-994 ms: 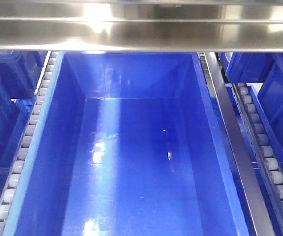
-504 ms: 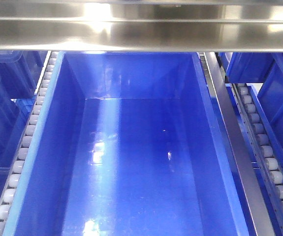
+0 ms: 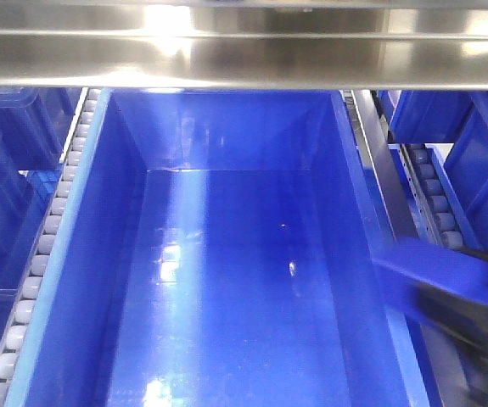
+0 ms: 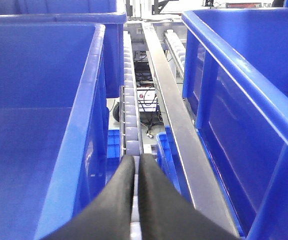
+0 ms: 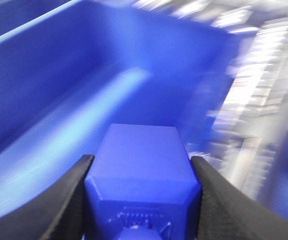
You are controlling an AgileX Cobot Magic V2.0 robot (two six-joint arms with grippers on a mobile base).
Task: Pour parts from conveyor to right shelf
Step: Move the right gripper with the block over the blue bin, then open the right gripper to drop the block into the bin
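The right shelf's steel frame [image 3: 244,51] spans the top of the front view, above a large open blue bin [image 3: 227,271] that sits between roller rails [image 3: 44,246]. One deep-blue part [image 3: 430,270] hangs blurred over the bin's right wall, with my right gripper [image 3: 468,315] shut on it. In the right wrist view the part [image 5: 142,190] fills the space between the black fingers of the right gripper [image 5: 141,162], and the bin's inside [image 5: 58,100] lies beyond. My left gripper [image 4: 136,160] is shut and holds nothing, over a roller rail [image 4: 129,100]. The conveyor is out of view.
More blue bins stand at the left [image 3: 6,127] and right [image 3: 481,170]. A steel rail [image 3: 388,186] runs along the middle bin's right side. In the left wrist view, bins [image 4: 33,125] [image 4: 244,100] flank a steel rail [image 4: 176,130].
My right gripper has come into the front view from the lower right, carrying the part leftward over the bin's right wall. The bin and shelf have not moved.
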